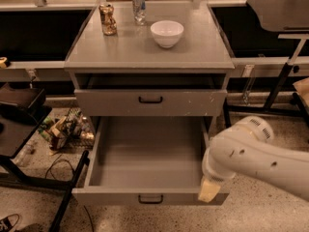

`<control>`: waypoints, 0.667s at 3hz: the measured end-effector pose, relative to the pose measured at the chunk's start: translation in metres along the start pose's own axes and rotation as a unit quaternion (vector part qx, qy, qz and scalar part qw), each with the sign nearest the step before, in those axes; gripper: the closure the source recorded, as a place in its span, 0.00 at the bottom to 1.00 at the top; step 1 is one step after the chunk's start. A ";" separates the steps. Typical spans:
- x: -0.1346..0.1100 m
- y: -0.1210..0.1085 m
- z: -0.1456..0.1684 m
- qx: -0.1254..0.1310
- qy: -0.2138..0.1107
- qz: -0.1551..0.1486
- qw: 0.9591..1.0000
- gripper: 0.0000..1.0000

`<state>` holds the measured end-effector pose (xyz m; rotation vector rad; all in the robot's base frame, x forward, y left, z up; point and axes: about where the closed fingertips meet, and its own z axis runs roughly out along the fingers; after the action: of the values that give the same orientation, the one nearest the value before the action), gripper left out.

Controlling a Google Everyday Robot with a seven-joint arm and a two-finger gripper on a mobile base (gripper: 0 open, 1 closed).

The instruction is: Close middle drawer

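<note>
You have the grey cabinet (pixel 145 52) with the middle drawer (pixel 145 153) pulled well out below the chipped drawer (pixel 111 102). The white arm (pixel 260 158) comes in from the right of the view. The gripper (pixel 208 190) is at the drawer's front corner, and you can't see whether it's spread or closed.

middle drawer (pixel 145 153): pulled far out, front panel low
gripper (pixel 208 191): at the drawer's front right corner
cabinet top (pixel 145 50): white bowl (pixel 167 33), can (pixel 139 7), brown container (pixel 108 19)
</note>
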<state>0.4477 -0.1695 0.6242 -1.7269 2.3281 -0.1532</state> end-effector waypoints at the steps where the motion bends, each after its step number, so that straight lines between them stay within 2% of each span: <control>1: 0.015 0.056 0.058 -0.032 0.007 0.001 0.999 0.42; 2: 0.034 0.111 0.115 -0.059 0.003 0.004 0.998 0.65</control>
<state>0.3646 -0.1627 0.4835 -1.7733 2.3913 -0.0185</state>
